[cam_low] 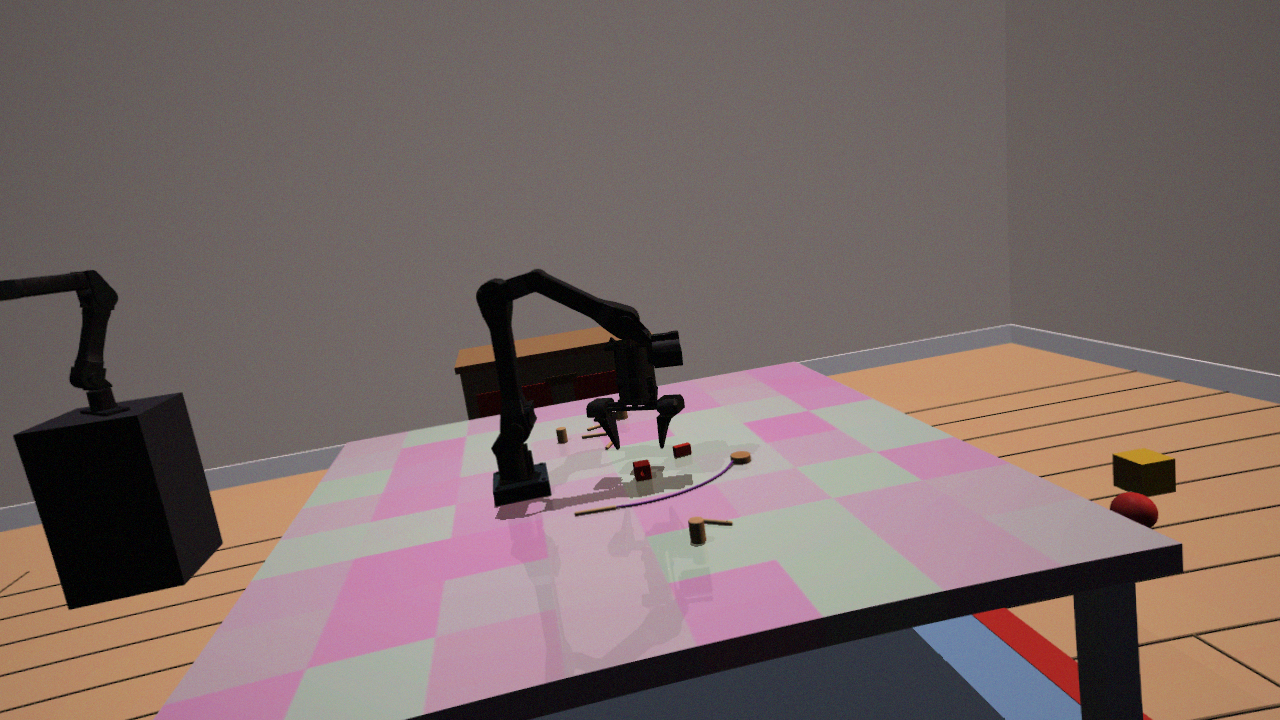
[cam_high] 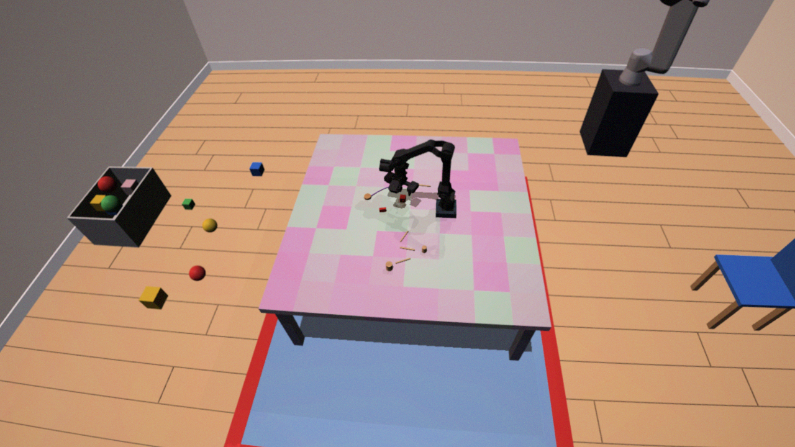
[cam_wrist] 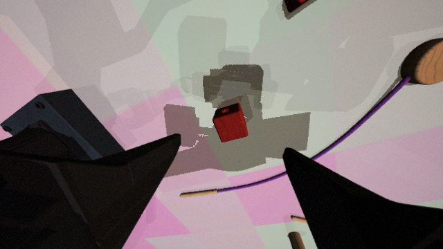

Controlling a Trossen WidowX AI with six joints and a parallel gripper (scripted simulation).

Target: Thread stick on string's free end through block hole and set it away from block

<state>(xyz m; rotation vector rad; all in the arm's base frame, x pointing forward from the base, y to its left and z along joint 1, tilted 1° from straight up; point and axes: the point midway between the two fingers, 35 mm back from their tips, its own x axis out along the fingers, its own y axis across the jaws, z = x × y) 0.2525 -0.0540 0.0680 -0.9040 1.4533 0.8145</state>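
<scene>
Two fingers of your gripper (cam_high: 403,190) (cam_low: 640,446) (cam_wrist: 232,143) stand spread wide, with nothing between them, above the table (cam_high: 511,303) (cam_low: 384,608) (cam_wrist: 208,225). Locate the red block (cam_high: 402,198) (cam_low: 641,470) (cam_wrist: 231,124) on the table below the gripper; the wrist view shows you a small opening in its dark side face. Note that the tethered stick (cam_high: 424,185) (cam_low: 596,511) (cam_wrist: 199,194) lies flat on the table, apart from the block and outside its hole. From its end, you can trace the purple string (cam_high: 380,191) (cam_low: 689,488) (cam_wrist: 360,123) in a curve beside the block to the round wooden button (cam_high: 367,197) (cam_low: 740,457) (cam_wrist: 430,66). In the top view, the gripper hides part of that string from you. A second red piece (cam_high: 382,209) (cam_low: 682,450) (cam_wrist: 297,4) lies near the block; the wrist view cuts it off at the upper edge. In the exterior view, you see an upright wooden cylinder (cam_low: 697,531) (cam_wrist: 295,240) with a loose stick (cam_low: 718,522) (cam_wrist: 298,218) close by; whether the two touch, you cannot tell. Your arm's dark base (cam_high: 445,212) (cam_low: 539,489) stands on the same table.
</scene>
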